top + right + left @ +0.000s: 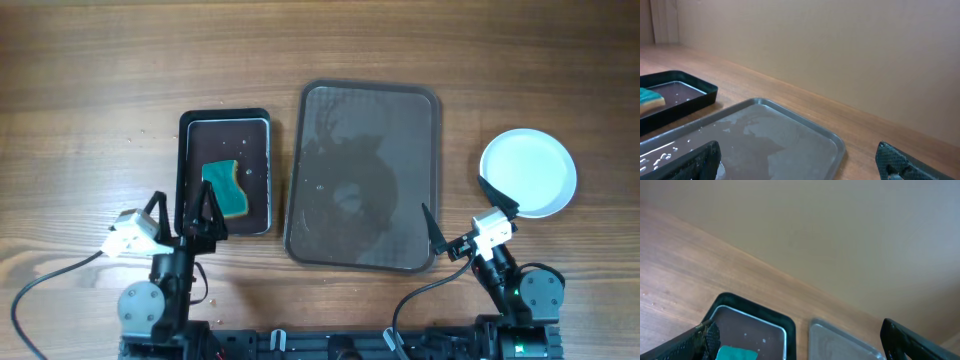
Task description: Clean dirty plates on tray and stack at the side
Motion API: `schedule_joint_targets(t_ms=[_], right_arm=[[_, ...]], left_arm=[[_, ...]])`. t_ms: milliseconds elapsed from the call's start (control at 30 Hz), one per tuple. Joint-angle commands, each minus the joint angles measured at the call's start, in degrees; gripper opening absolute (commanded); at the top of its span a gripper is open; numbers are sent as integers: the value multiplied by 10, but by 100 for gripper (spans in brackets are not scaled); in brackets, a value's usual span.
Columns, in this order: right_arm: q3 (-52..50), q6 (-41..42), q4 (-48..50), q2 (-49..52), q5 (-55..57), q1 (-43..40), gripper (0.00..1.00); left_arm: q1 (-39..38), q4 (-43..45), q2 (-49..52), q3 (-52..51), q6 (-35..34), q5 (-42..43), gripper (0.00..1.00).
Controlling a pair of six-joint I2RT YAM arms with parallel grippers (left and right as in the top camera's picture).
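**Overhead view.** The wooden table [100, 60] carries the tray [400, 130] at centre frame, and its wet, dark floor is bare of plates. Left of it sits a smaller black tray [225, 116] holding a teal sponge [228, 188]. The plates [528, 172] lie at the right of the frame, on the table near the tray but apart from it. The top face is clean white, and how many are stacked cannot be told. Along the lower edge, the left gripper [182, 202] hangs wide open and empty over the black tray's near end. The right gripper [455, 200] is equally wide and empty, between tray and plates. Judged stage: stacking appears complete, but not wiping. The next move likely calls for the left gripper to reach for the sponge.
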Motion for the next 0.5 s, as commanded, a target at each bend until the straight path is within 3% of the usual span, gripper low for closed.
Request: schedule_joint_targets(t_ms=[0,133,233,467], right_arm=[[-1,-3,2,-5,-4,2,100],[-1,-3,2,-5,-4,2,100],[-1,-3,2,-5,-4,2,100],[-1,-3,2,-5,-4,2,100]], left_arm=[[0,50,-8,-46,3,8,100],[-5,101,-8,-100,3,6,100],[-6,56,-8,-102,4,5,100],[-19,56,-8,-102,5,5,100]])
